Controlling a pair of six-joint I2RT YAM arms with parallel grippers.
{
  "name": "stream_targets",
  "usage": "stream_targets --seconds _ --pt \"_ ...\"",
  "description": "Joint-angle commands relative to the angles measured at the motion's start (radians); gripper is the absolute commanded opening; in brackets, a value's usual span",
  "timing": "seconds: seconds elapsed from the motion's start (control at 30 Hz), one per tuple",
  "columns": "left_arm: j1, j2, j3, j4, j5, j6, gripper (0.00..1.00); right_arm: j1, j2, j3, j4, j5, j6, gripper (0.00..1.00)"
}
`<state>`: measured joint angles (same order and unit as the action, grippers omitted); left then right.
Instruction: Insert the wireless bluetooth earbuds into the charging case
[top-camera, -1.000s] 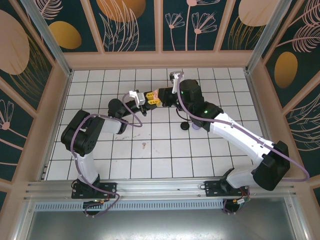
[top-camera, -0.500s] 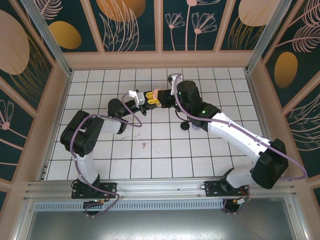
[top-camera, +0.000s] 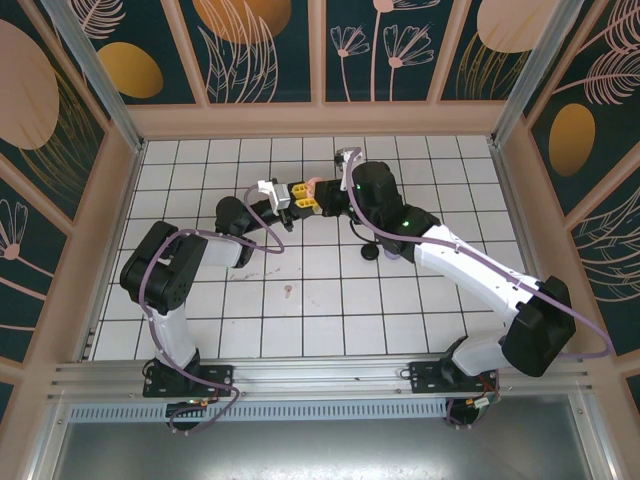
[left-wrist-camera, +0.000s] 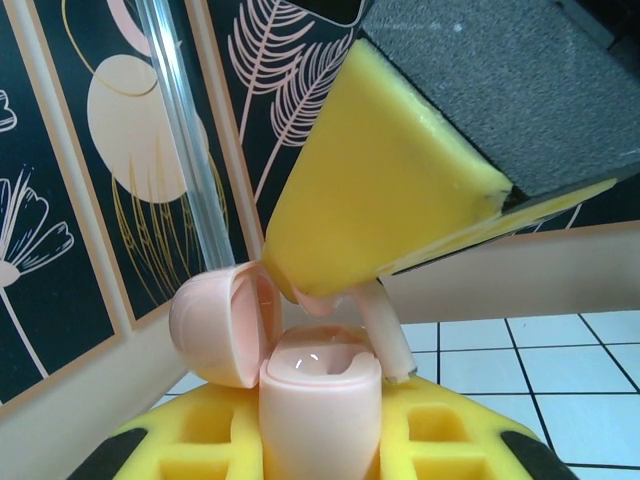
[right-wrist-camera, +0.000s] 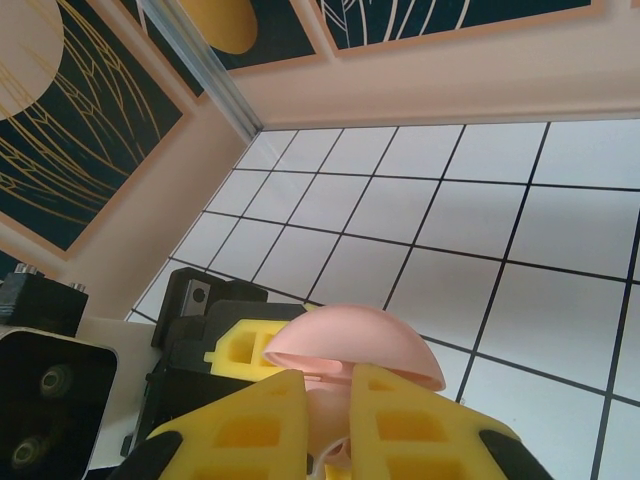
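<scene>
above the pink case the left gripper clamps, right gripper seemingly pinches earbud.

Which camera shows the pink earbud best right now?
Left wrist: the pink earbud sits large, stem over the open pink case. Right wrist's yellow fingers and the lid hide most of it; top external leaves it too small to tell.
</scene>
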<state>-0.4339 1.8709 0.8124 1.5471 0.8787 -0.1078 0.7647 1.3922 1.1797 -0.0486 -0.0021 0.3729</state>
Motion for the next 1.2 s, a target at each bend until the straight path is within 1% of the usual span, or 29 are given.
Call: stream_targets --seconds 0.0,0.27,0.63,0.8,1.17 --pt "-0.007 -0.030 0.015 0.022 0.021 0.012 0.00 -0.010 -0.041 0.009 0.030 -0.001 0.009 0.14" --pt "-0.007 -0.031 0.019 0.016 0.022 0.014 0.00 -0.011 -0.054 0.014 0.028 0.008 0.008 0.14" --pt "-0.014 -0.043 0.024 0.012 0.029 0.006 0.00 -0.016 -0.010 0.015 0.039 0.004 0.009 0.14" --pt "-0.025 -0.053 0.028 -0.019 0.036 0.028 0.00 -0.021 0.007 0.019 0.039 0.008 0.008 0.14" --pt "-0.028 -0.067 0.039 -0.022 0.031 0.020 0.00 -0.019 0.010 0.006 0.024 0.013 -0.015 0.13"
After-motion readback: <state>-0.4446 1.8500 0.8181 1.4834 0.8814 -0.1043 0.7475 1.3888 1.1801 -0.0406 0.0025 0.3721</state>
